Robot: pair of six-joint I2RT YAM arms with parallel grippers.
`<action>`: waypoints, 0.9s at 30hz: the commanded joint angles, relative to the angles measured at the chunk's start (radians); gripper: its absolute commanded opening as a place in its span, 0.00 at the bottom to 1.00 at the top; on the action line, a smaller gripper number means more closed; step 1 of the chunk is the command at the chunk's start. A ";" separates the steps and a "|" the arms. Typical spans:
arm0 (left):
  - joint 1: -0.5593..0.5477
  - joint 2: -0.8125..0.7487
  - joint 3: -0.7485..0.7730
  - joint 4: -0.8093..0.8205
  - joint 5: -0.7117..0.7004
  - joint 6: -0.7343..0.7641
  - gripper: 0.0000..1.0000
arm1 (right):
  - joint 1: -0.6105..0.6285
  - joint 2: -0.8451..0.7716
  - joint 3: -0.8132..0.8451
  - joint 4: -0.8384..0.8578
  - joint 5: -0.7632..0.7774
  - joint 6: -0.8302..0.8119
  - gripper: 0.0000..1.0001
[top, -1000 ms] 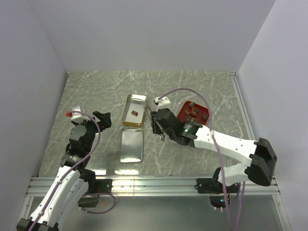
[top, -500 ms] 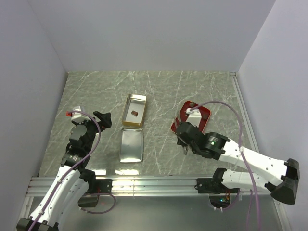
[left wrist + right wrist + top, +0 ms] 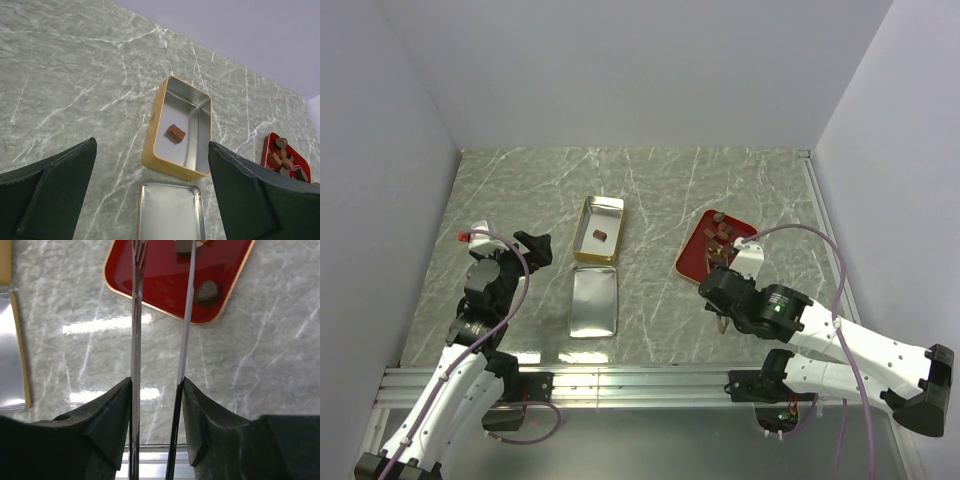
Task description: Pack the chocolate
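brown chocolate chunk (image 3: 175,132) lies crosswise in gold tin (image 3: 152,125).

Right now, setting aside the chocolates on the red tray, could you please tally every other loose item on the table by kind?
Gold tin: 1
Silver lid: 1
Red tray: 1
Chocolate chunk, inside the tin: 1
Total: 4
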 commanded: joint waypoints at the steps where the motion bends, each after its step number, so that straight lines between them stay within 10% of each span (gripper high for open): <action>1: -0.002 -0.005 0.014 0.026 0.021 -0.003 0.99 | -0.024 -0.030 -0.017 -0.023 0.050 0.039 0.51; 27: -0.002 -0.008 0.011 0.029 0.029 -0.005 1.00 | -0.228 -0.049 -0.164 0.261 -0.153 -0.164 0.50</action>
